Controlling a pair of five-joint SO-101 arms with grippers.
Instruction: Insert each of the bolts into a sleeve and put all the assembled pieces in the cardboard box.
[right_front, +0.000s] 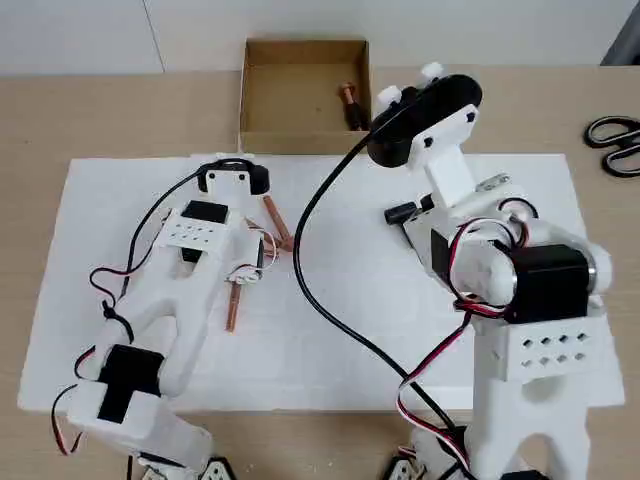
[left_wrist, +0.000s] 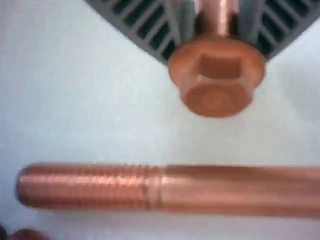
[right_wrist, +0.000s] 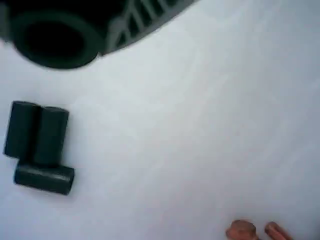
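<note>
The cardboard box (right_front: 290, 100) sat at the table's (right_front: 100, 110) 12 o'clock edge, just above the white mat (right_front: 350, 370). One assembled piece (right_front: 350, 103), a copper bolt in a black sleeve, lay inside it against the 3 o'clock wall.

The left arm (right_front: 190, 290) stretched over the mat's 9 o'clock part. The left gripper (left_wrist: 212, 15) had its ribbed grey jaws pinched on the shank of a copper bolt (left_wrist: 216, 80), whose flanged hex head pointed toward the wrist camera. Just beside that head, but apart from it, a loose bolt (left_wrist: 165, 192) lay flat on the mat, its threaded end and smooth shank both showing.

The right arm (right_front: 530, 300) rose from 5 o'clock, its upper part reaching toward the box's 4 o'clock corner. The right gripper (right_wrist: 85, 30) appeared to be pinching a black sleeve (right_wrist: 55, 42). The sleeve's open bore faced the wrist camera and sat against one ribbed jaw, while the other jaw was out of frame. Well apart from it, three loose sleeves (right_wrist: 37, 147) rested together on the mat, two side by side and one lying across their ends.

A pair of scissors (right_front: 612, 142) lay on the bare table at 2 o'clock, off the mat.
</note>
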